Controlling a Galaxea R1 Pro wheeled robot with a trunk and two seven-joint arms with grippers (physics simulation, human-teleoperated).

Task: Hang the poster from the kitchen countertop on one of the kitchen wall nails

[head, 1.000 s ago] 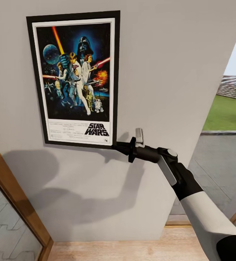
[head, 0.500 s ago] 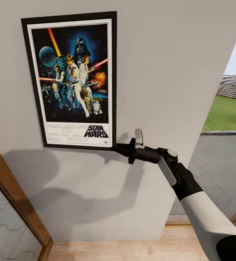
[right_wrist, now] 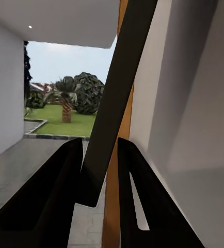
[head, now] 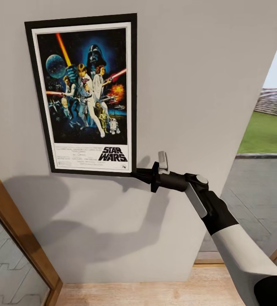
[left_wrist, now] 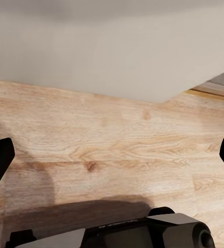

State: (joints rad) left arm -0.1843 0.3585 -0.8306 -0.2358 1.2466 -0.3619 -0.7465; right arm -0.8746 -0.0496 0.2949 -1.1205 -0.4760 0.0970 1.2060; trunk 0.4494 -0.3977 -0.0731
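a home: plain wall (head: 206,63), wood floor (left_wrist: 112,150), lawn (head: 266,134) outside.

Two dark fingers (right_wrist: 65,191) of the right gripper (right_wrist: 99,178) pinch the black frame edge of the poster (right_wrist: 117,93), which runs slantwise beside a pale wall (right_wrist: 189,119). Beyond lie lawn (right_wrist: 60,126) and trees (right_wrist: 83,93).

A grey wall (head: 206,63), light wooden floor (left_wrist: 112,150), and, seemingly, lawn (head: 266,131) outside.
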